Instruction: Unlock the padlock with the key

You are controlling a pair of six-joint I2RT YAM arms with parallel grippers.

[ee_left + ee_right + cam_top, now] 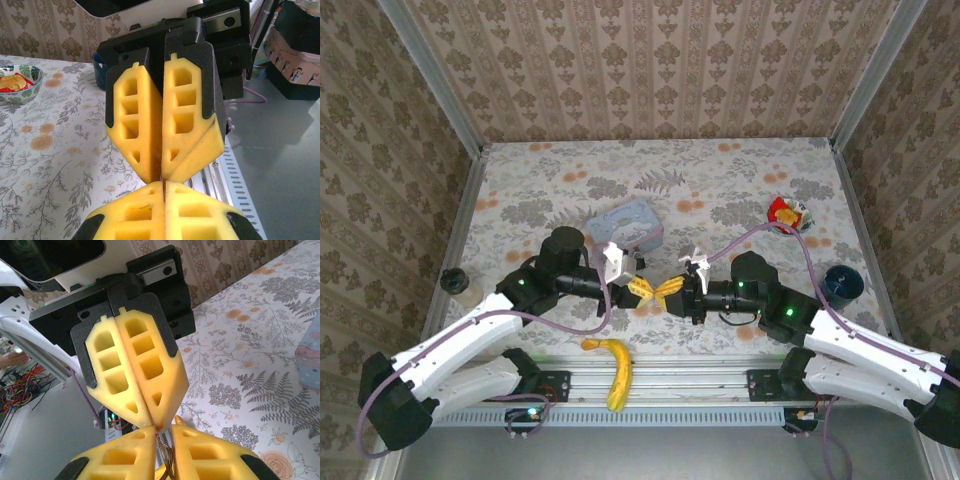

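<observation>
Right gripper [163, 440] has its fingers part open around a thin, dark piece of metal in the slot between them, which I take for the key [166, 460]. My left gripper [163, 192] meets it tip to tip, its fingers pressed flat together, with the other end of the key held between them. The two meet above the middle of the bench [740, 185], close to its near edge.

I judge the key light, stiff and smooth. It will likely swivel or slip in soft foam unless the pads bear on its broad flat faces with the blade left free. What shows is a narrow sliver with a curved wire-like edge. It is too slight for me to tell bow from blade.

The padlock is too small for me to place, so I cannot say where it lies. I expect it to be hard, dense for its size, and ready to slide on the patterned bench. I would clamp its flat sides and leave the keyhole open.

Behind my left arm, toward the bench's middle, sits the pale blue tin [626, 224]. A banana [615, 368] lies at the near edge.
</observation>
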